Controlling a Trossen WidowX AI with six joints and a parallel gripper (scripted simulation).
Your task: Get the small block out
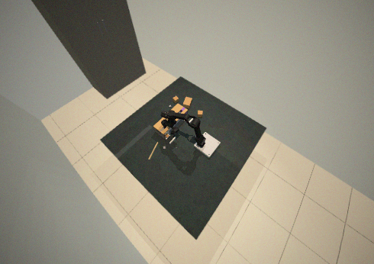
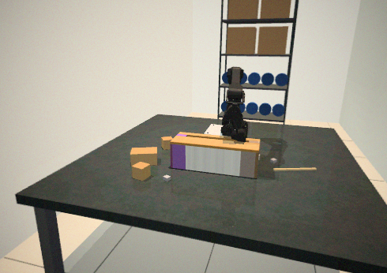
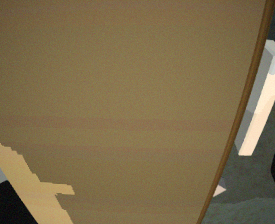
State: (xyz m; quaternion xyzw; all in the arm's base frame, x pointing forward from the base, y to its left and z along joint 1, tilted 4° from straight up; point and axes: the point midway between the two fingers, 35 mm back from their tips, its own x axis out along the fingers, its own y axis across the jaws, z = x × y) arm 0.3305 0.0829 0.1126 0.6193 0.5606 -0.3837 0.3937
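Observation:
The box (image 1: pixel 178 107) (image 2: pixel 213 161) (image 3: pixel 113 75) is long and orange-topped, with a purple band at one end and a grey-brown one at the other. The exterior camera sees its pale back; the clear front faces the arm's base. My gripper (image 2: pixel 235 138) is open and empty, over or just behind the box top near the grey-brown end; the exterior view does not show whether it touches. In the wrist view the box top fills most of the picture, with dark finger parts at the lower left and right edges. The block and the shelf cannot be made out.
A white bar (image 1: pixel 172 140) (image 3: pixel 262 112) lies in front of the box. A thin wooden stick (image 1: pixel 153 151) (image 2: pixel 295 169) lies beyond the grey-brown end. Orange blocks (image 1: pixel 187 101) (image 2: pixel 144 156) stand near the purple end. Tiny pale cubes (image 2: pixel 167 177) (image 2: pixel 273 161) lie on the table (image 1: pixel 191 201) (image 2: pixel 221 203).

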